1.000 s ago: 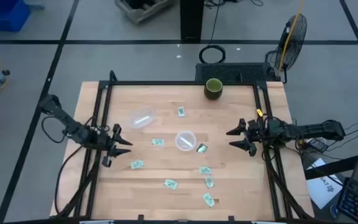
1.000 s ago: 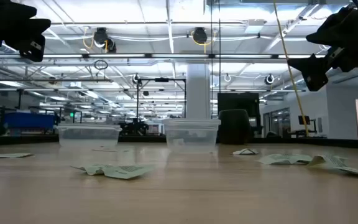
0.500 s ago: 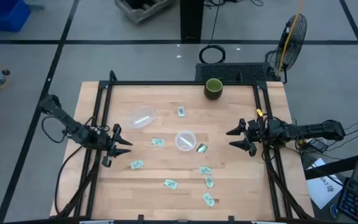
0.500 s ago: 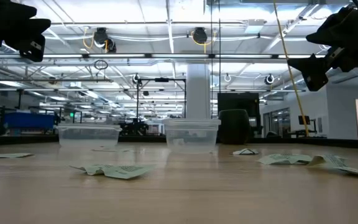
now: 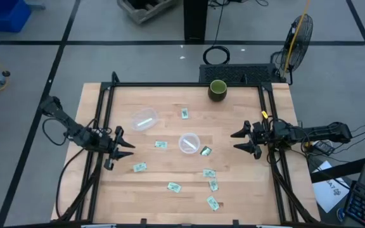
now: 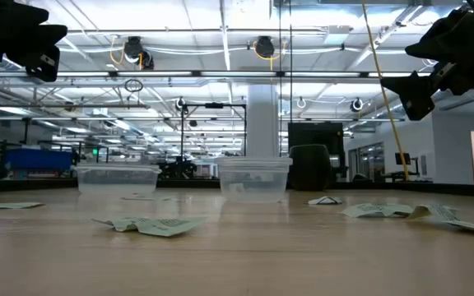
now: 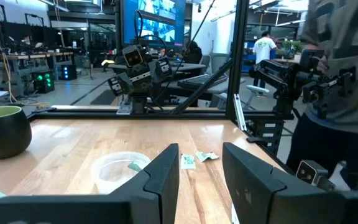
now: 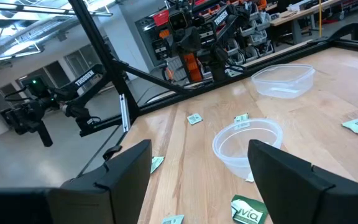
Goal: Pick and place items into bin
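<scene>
Several small light-green-and-white packets lie flat on the wooden table, among them one [image 5: 140, 167] near my left gripper, one [image 5: 161, 144] by the centre, and a cluster [image 5: 211, 179] toward the near right. A clear cup [image 5: 189, 142] stands upright at the centre, and a second clear cup [image 5: 145, 119] sits farther left. My left gripper [image 5: 124, 145] hovers open at the table's left edge, above the table. My right gripper [image 5: 238, 140] hovers open at the right edge. Both point inward; the left wrist view shows the centre cup [image 7: 120, 168] ahead, and the right wrist view shows it too [image 8: 247, 146].
A dark green cup [image 5: 218, 89] stands at the far edge. A black frame [image 5: 182, 85] rims the table. The low view shows both clear cups [image 6: 253, 177] and packets [image 6: 151, 224] on the wood. A person [image 7: 344, 93] stands beyond the table's near side.
</scene>
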